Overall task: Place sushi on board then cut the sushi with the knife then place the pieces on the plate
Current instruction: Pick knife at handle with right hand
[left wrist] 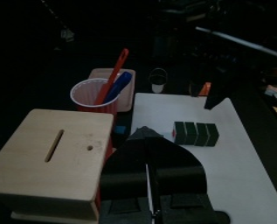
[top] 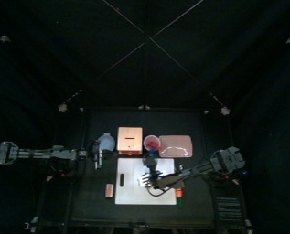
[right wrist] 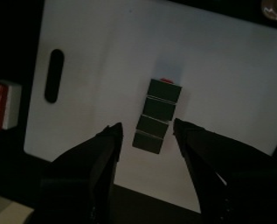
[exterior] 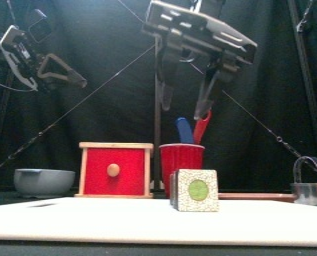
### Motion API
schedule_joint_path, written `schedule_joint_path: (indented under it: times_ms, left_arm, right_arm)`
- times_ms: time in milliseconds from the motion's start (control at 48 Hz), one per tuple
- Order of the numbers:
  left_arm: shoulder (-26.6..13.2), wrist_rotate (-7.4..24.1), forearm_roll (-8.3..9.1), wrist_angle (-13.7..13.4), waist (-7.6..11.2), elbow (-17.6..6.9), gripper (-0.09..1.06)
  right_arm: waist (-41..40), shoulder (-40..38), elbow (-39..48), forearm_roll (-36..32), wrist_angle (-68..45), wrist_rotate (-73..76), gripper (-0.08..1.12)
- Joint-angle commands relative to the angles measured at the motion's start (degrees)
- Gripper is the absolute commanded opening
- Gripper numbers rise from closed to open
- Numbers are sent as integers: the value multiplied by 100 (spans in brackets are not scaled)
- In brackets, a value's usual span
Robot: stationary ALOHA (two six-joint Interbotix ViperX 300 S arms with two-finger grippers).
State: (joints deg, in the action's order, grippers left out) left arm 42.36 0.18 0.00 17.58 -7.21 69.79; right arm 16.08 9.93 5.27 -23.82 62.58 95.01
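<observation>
Front edge: flat white cutting board (top: 166, 194) on the black tabletop (top: 80, 208). A small orange toy piece (top: 109, 189) lies on the tabletop just off the board's left edge; I cannot tell what kind.

On the board, near its middle: dark green toy sushi roll (right wrist: 155, 115), four blocks in a row, touching, lying flat. In the front view it is end-on, with a pale speckled face and a green centre.

Right tool (right wrist: 148, 131) hangs above the roll, jaws spread wide, one to each side of the roll's near end. It holds nothing. The front view shows the jaws well clear of the roll.

At the board's right end: round metal cutter with a wire handle (exterior: 309, 183).

Behind the board, left to right:
- blue-grey bowl (exterior: 43, 181)
- pale wooden box with a red drawer front (exterior: 115, 170)
- red cup (exterior: 182, 158) holding a blue toy knife (exterior: 184, 128) and a red toy knife (exterior: 201, 117)
- flat pink tray (top: 176, 144)

The cup stands between box and tray, close to both. From the front, the roll hides the cup's lower part.

Left tool (left wrist: 152, 153) sits out at the left, near bowl and box, jaws closed together, empty.
</observation>
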Motion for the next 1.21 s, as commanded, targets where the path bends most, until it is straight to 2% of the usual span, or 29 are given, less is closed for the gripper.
schedule_joint_path:
  times_ms: [21,417,542,646,750,938,1083,1208]
  left_arm:
    - [44,-9,-18,26,-70,-70,-2]
    - [229,-9,-360,35,-281,-97,-2]
    - [237,0,-448,35,-448,-97,-2]
    - [246,-9,-492,35,-633,-97,-2]
    - [237,-9,-536,44,-738,-105,-2]
    - [237,-9,-650,35,-791,-97,-2]
    - [237,-9,-729,44,-809,-97,-2]
    - [237,-9,-729,35,-861,-88,-2]
  right_arm:
    - [-62,-554,-158,88,0,-756,84]
    - [-835,-1793,-202,185,26,-3419,84]
    - [-1380,-2083,-158,404,281,-4421,84]
    - [-1925,-2092,-167,721,624,-5643,84]
    - [-2285,-2021,-193,1046,782,-6785,84]
    - [-2505,-1802,-290,1424,835,-8077,84]
    - [-2487,-1529,-404,1433,940,-8604,84]
    - [-2470,-1239,-501,1424,1187,-8886,84]
